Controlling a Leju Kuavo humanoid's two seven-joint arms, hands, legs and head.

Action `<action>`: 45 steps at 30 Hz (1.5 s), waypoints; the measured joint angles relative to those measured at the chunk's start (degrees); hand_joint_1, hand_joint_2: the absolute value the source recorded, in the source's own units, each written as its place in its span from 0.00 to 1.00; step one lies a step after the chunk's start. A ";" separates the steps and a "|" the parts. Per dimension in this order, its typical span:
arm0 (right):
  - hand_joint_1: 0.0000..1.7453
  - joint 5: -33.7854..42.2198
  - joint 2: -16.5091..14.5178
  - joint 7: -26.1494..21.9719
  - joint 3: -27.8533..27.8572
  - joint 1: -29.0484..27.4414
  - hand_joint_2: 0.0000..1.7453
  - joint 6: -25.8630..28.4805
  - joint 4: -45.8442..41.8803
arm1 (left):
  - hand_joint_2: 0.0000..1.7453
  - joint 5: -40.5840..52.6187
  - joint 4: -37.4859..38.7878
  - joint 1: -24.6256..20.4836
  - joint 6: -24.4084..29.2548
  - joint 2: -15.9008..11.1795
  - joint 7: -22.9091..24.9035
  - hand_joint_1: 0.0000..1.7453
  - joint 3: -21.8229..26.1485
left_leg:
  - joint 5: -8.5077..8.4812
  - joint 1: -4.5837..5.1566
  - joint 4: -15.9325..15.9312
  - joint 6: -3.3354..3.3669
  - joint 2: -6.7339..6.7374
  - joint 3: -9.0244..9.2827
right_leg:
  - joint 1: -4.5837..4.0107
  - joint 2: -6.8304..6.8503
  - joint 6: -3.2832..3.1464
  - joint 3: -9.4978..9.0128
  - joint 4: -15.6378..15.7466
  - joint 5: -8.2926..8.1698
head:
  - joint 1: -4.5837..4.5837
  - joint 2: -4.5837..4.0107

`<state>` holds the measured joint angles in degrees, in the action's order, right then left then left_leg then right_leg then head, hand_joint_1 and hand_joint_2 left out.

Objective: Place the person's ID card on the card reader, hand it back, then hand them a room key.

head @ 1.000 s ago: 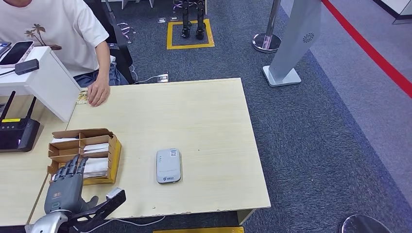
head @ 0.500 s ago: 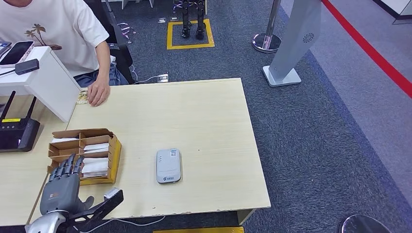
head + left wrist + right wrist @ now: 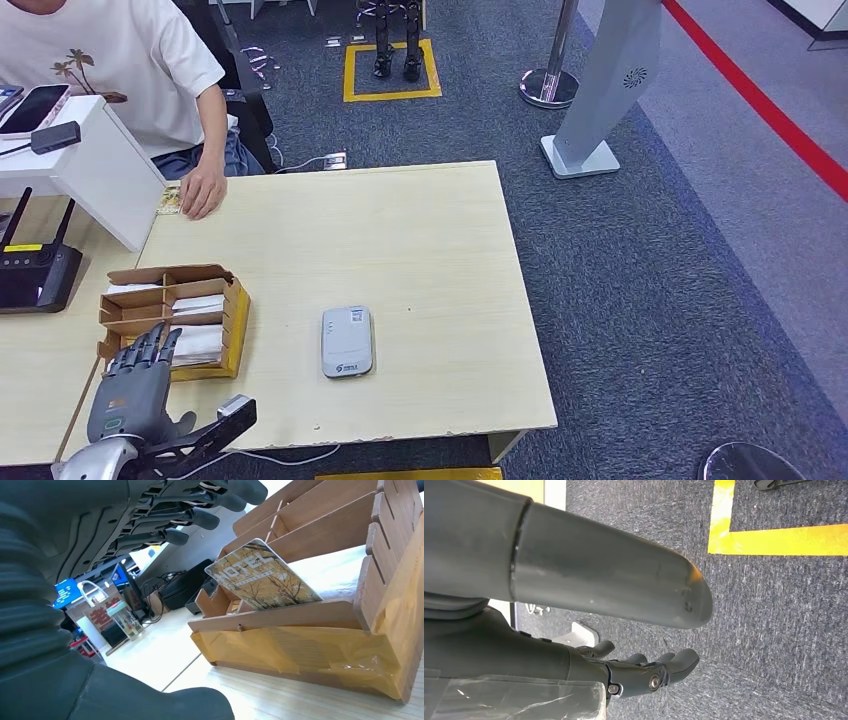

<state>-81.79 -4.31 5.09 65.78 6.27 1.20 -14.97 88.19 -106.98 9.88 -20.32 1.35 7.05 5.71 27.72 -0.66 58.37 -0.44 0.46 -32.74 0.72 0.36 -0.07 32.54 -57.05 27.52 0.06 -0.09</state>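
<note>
Left hand (image 3: 135, 385) shifted slightly right and farther since half-second earlier, fingers spread, palm down, holding nothing, fingertips over near edge of card box (image 3: 236, 322). Hotel-printed room key (image 3: 262, 575) leans upright in box's near compartment. Card reader (image 3: 347, 341) flat mid-table, right of box. Person's hand (image 3: 202, 189) rests on ID card (image 3: 169, 200) at far left edge. Right hand (image 3: 644, 672) hangs over carpet, fingers loosely extended, empty.

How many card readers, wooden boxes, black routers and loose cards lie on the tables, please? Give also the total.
Grey rectangular card reader: 1
Brown wooden compartmented box: 1
Black router with antennas: 1
Patterned card under the person's hand: 1
Total: 4
</note>
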 joint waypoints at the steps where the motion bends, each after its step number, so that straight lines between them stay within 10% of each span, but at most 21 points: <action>1: 0.00 -0.03 0.00 -0.01 0.00 0.00 0.00 -0.01 0.00 | 1.00 -0.01 0.09 -0.03 -0.02 0.02 -0.06 0.00 0.07 | 0.00 0.00 0.00 0.00 0.00 0.00 | 0.00 0.00 0.00 0.00 0.00 0.00 | 0.01 0.00; 45: 0.00 -0.78 0.00 -0.07 -0.04 0.02 0.00 -0.48 0.00 | 1.00 0.07 6.73 -5.65 3.61 2.65 -1.65 0.00 0.24 | 0.00 0.00 0.00 0.00 -0.01 0.00 | 0.00 0.00 0.00 0.00 0.00 0.00 | -0.01 0.00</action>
<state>-82.57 -4.31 5.02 65.75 6.29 0.72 -14.97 88.25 -100.25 4.22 -16.71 4.00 5.40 5.95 27.72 -0.66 58.37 -0.44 0.46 -32.74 0.72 0.36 -0.07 32.54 -57.05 27.52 0.05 -0.09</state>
